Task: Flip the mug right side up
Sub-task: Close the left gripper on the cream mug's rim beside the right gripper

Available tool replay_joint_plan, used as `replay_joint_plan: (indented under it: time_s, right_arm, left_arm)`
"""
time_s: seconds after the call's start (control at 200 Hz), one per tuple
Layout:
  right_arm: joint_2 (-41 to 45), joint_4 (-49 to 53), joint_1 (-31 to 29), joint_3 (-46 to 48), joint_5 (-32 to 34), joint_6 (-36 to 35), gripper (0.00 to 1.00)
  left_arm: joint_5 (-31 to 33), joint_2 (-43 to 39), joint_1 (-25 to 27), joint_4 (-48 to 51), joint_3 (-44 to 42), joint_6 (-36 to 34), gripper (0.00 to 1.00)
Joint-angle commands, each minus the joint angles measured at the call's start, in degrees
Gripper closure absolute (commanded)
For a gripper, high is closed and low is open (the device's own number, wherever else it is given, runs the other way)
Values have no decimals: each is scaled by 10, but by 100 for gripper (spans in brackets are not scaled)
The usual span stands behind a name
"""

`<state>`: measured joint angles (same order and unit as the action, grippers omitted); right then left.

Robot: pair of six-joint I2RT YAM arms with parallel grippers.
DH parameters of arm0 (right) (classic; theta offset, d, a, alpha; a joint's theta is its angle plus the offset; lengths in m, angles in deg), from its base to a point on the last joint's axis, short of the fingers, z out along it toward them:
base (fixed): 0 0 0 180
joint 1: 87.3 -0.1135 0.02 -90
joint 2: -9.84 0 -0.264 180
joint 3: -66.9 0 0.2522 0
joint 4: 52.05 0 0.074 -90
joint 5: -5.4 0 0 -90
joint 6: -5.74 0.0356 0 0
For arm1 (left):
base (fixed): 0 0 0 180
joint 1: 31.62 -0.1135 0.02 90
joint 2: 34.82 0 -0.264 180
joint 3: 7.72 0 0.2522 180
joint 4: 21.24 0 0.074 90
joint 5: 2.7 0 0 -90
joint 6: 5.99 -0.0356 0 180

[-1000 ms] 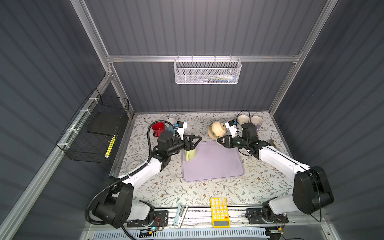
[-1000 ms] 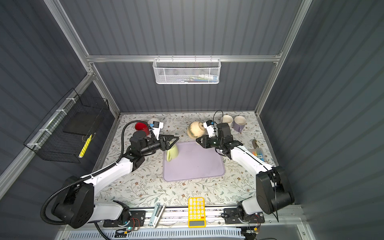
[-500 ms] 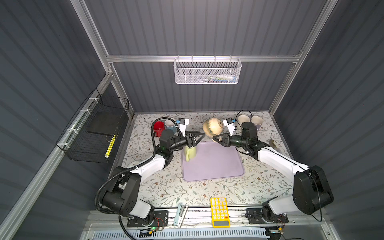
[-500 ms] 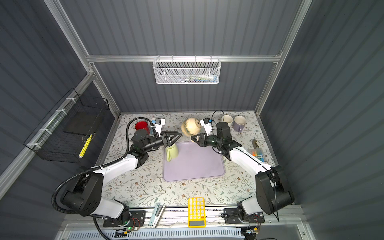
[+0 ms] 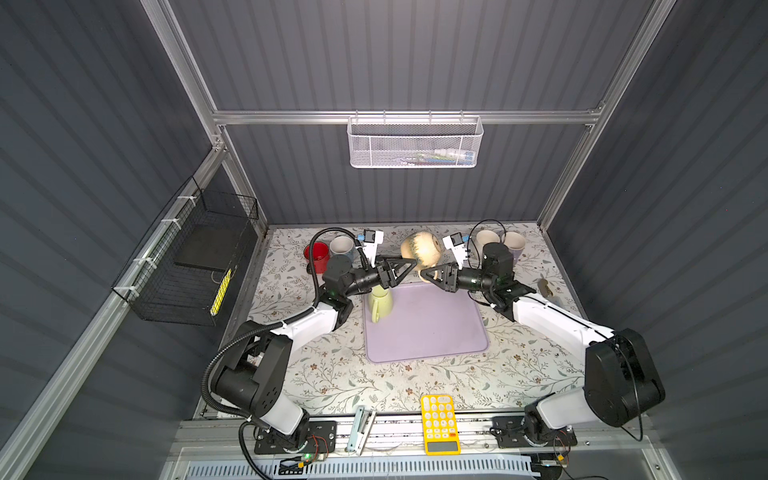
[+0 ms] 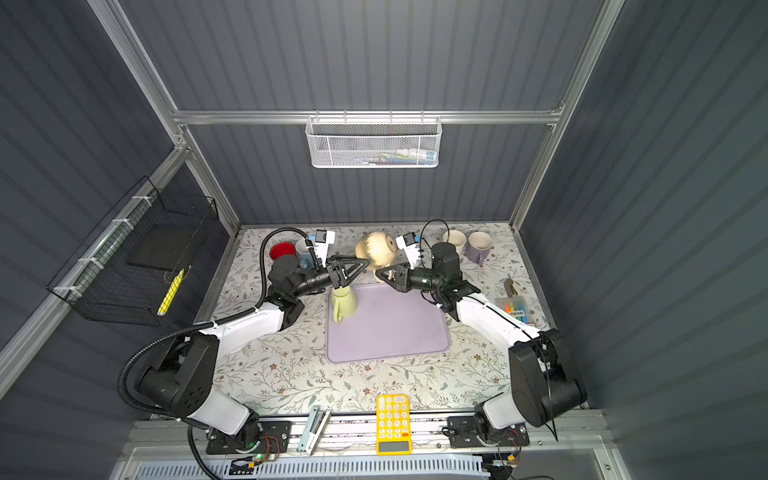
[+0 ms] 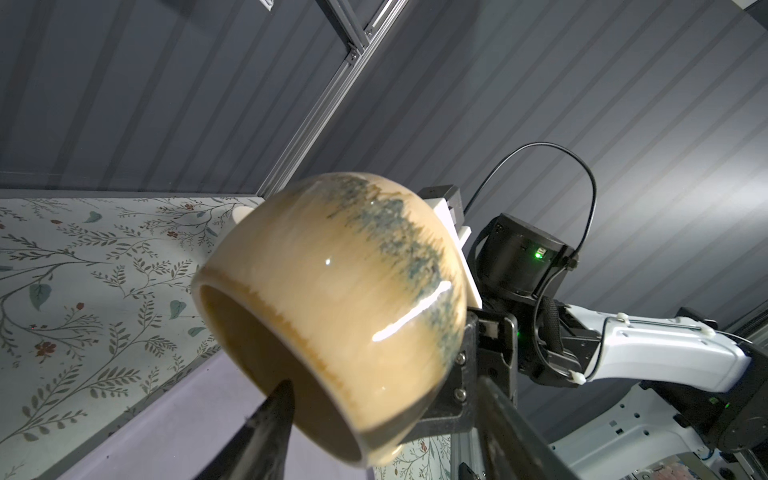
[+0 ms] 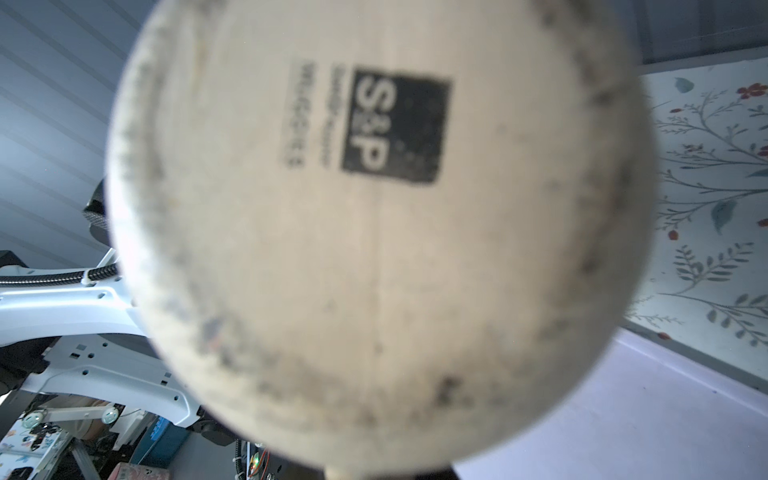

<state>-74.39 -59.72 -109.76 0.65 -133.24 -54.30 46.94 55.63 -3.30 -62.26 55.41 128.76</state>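
The tan mug [image 5: 420, 249] hangs in the air over the purple mat's [image 5: 428, 332] 12 o'clock edge. It lies on its side with its mouth toward 9 o'clock. The right claw [image 5: 431, 275] is pinched narrow on the mug's handle [image 6: 380, 273], which barely shows in both top views. In the right wrist view the blurred base fills the frame and hides the fingers. The left claw [image 7: 386, 390] stands wide, straddling the mug's wall; whether it touches is unclear. A green mug [image 5: 380, 301] sits partly hidden under that claw.

walls [image 5: 374, 62]: grey ribbed | frame [image 5: 407, 117]: aluminium | tabletop [image 5: 374, 386]: floral | basket [image 5: 415, 145]: white mesh
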Motion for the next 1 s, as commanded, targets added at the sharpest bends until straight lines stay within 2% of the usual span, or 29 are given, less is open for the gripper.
replay_joint_plan:
  time_s: [0.0,0.17,0.375,0.831,0.996]
  right_arm:
    - [-3,-97,-4,-3,-33,12,100]
    - [-18,-139,-5,1,-42,38,100]
    - [-37,-193,-4,6,-49,70,100]
    - [-80,-279,-5,7,-96,117,100]
    - [-93,-299,-6,8,-106,127,97]
  left_arm:
    - [-15,8,6,-47,23,19,34]
    - [-19,13,8,-58,27,24,43]
    - [-26,19,10,-82,28,40,63]
    - [-26,41,10,-169,24,93,81]
    - [-26,59,10,-205,27,118,88]
